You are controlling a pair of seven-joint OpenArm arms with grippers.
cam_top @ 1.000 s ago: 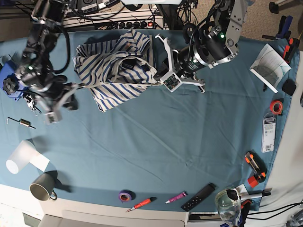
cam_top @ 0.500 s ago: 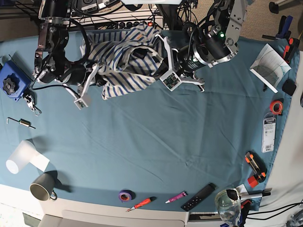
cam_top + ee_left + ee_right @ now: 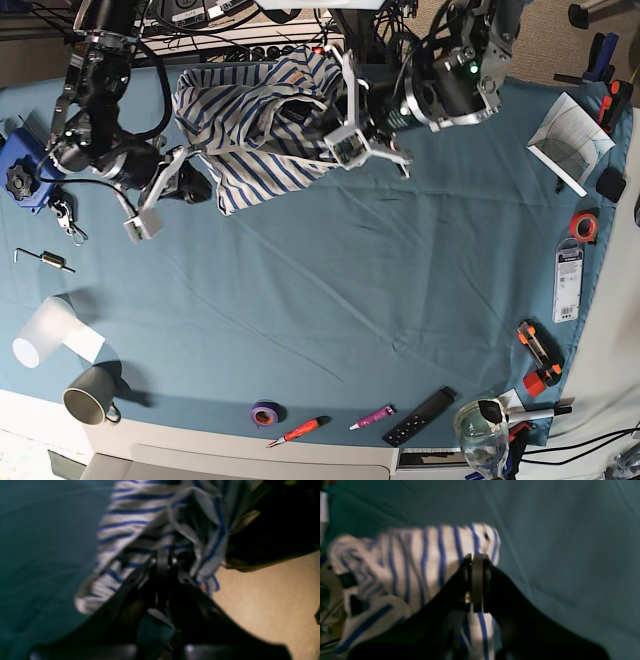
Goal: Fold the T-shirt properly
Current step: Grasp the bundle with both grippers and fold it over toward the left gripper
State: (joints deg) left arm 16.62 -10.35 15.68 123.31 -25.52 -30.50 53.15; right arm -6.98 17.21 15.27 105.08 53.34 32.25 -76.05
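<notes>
The white T-shirt [image 3: 255,140] with thin blue stripes hangs bunched between both arms at the back middle of the teal table cloth [image 3: 330,290]. My left gripper [image 3: 322,122] is on the shirt's right side. In the left wrist view this left gripper [image 3: 162,557] is shut on a fold of the T-shirt [image 3: 130,525]. My right gripper [image 3: 208,182] is at the shirt's lower left edge. The right wrist view shows the right gripper [image 3: 477,557] shut on the striped T-shirt [image 3: 425,555]. Both wrist views are blurred.
A blue block [image 3: 20,175] sits at the left edge, a white cup [image 3: 40,335] and a grey mug [image 3: 90,395] at front left. Purple tape [image 3: 265,412], a red screwdriver [image 3: 300,431] and a remote [image 3: 420,416] line the front. Orange tape [image 3: 584,225] and paper [image 3: 570,135] lie right.
Both arms have moved a little, and the shirt is in about the same place. The right arm swung in from the left; the left gripper moved back and left.
</notes>
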